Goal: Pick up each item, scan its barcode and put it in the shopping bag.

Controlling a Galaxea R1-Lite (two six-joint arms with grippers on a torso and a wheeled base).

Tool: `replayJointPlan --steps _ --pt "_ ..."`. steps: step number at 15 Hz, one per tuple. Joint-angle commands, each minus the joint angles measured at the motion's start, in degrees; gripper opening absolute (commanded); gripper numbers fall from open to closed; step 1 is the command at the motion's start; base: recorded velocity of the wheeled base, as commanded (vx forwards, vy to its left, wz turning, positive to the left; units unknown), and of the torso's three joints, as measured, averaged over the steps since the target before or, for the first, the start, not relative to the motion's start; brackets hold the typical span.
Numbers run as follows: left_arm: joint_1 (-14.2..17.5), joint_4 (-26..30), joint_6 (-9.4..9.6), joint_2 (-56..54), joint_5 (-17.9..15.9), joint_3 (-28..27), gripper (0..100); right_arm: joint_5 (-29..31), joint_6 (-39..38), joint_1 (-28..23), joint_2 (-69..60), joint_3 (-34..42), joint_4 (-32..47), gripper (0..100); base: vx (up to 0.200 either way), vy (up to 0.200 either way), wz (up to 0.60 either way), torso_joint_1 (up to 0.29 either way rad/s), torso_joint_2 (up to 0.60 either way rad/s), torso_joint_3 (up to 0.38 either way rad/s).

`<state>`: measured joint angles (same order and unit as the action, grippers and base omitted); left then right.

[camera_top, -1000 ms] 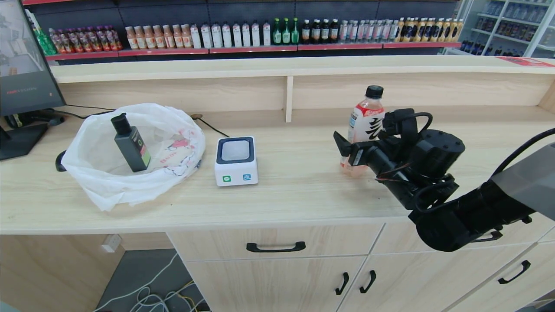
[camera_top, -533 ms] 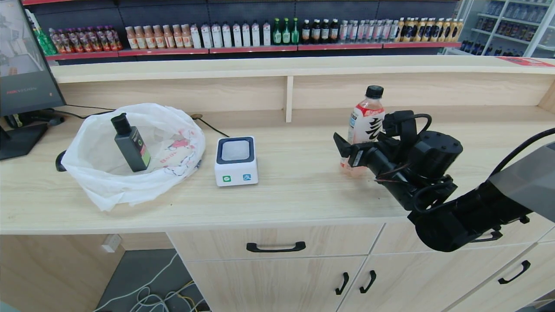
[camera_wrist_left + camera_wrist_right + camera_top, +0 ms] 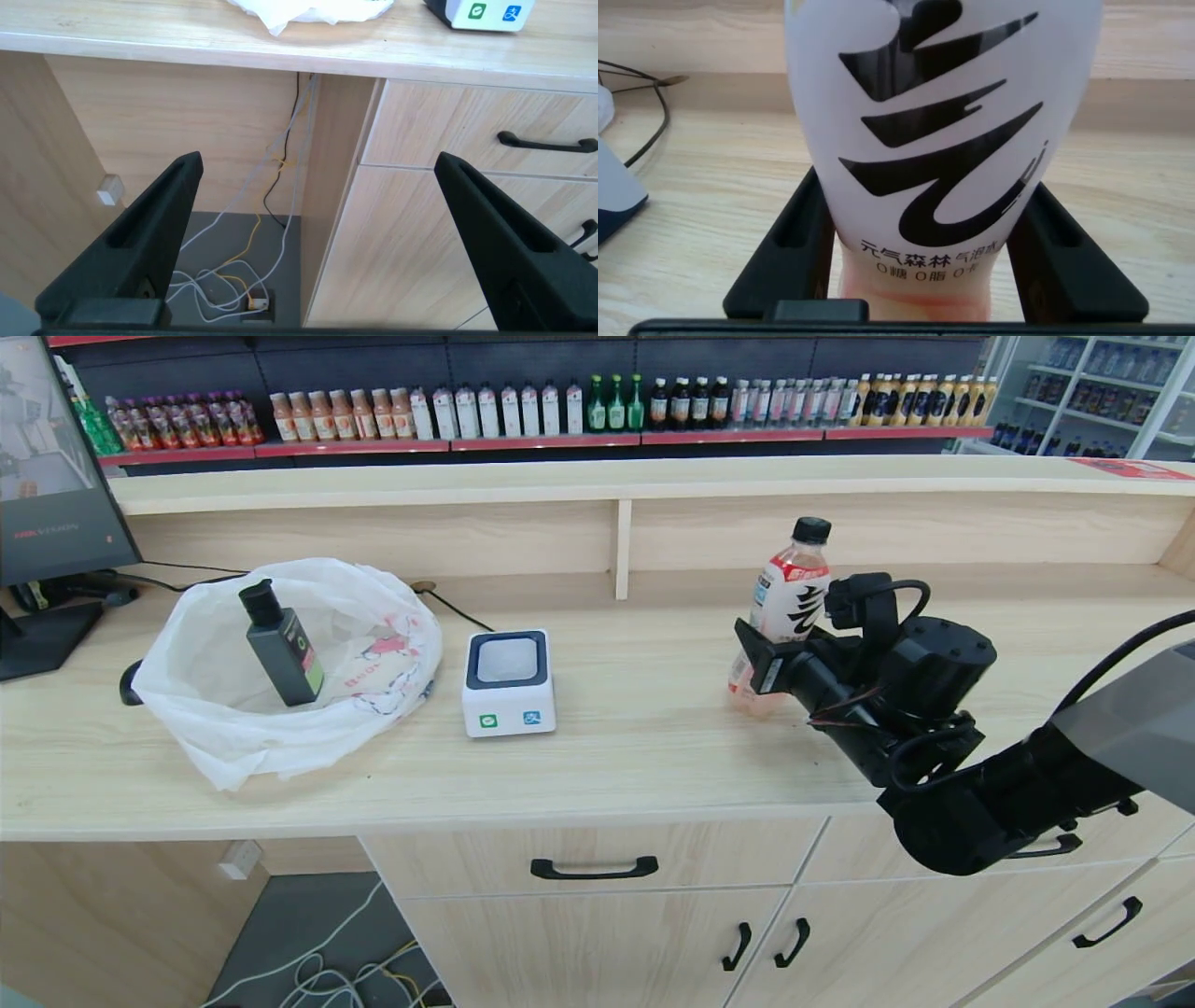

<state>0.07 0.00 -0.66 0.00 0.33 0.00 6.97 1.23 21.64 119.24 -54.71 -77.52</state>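
A clear drink bottle (image 3: 789, 588) with a black cap and pink liquid stands tilted on the right of the wooden counter (image 3: 635, 756). My right gripper (image 3: 761, 658) is shut on its lower body. In the right wrist view the bottle (image 3: 943, 140) sits between both black fingers (image 3: 785, 252) of that gripper (image 3: 929, 271). The white shopping bag (image 3: 233, 728) lies open at the counter's left with a dark green bottle (image 3: 280, 649) upright inside. A white barcode scanner (image 3: 509, 681) sits between bag and drink. My left gripper (image 3: 318, 233) is open in front of the counter's edge, holding nothing.
A monitor (image 3: 47, 476) on a stand occupies the far left corner. A raised wooden ledge (image 3: 616, 485) runs behind the counter, with stocked shelves beyond. A black cable (image 3: 457, 607) trails behind the scanner. Drawers and cupboard doors (image 3: 597, 868) are below.
My right gripper's fingers have closed onto the drink bottle, and the bottle's tilt has barely changed. The bag, scanner and left arm stayed put.
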Motion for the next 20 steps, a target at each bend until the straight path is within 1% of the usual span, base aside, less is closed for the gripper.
replayJointPlan --steps 1,8,11,15,16,18,20 --pt "0.0 0.0 -0.04 0.0 0.0 0.0 100 -0.4 0.0 -0.2 -0.2 -0.1 -0.1 0 0.0 0.0 0.0 0.0 0.0 0.0" --pt "0.0 0.0 -0.04 0.0 0.0 0.0 100 -0.5 0.1 -0.2 -2.4 -1.8 1.2 0 0.0 0.0 0.0 0.0 0.0 0.0" --pt "0.0 0.0 -0.04 0.0 0.0 0.0 100 -0.6 1.2 0.6 -7.3 -2.1 6.9 0 0.0 0.0 0.0 0.0 0.0 0.0" --pt "0.0 0.0 -0.04 0.0 0.0 0.0 100 -0.6 3.5 2.9 -14.8 -1.5 13.7 0 0.0 0.0 0.0 0.0 0.0 0.0" --pt "0.0 0.0 -0.04 0.0 0.0 0.0 100 -0.6 3.6 3.9 -17.7 -0.3 15.3 0 0.0 0.0 0.0 0.0 0.0 0.0" --pt "0.0 0.0 -0.04 0.0 0.0 0.0 100 -0.6 5.3 4.6 -21.2 3.9 15.4 0 0.0 0.0 0.0 0.0 0.0 0.0" --pt "0.0 0.0 0.04 0.0 0.0 0.0 100 -0.1 6.5 7.0 -25.9 10.6 15.4 0 0.0 0.0 0.0 0.0 0.0 0.0"
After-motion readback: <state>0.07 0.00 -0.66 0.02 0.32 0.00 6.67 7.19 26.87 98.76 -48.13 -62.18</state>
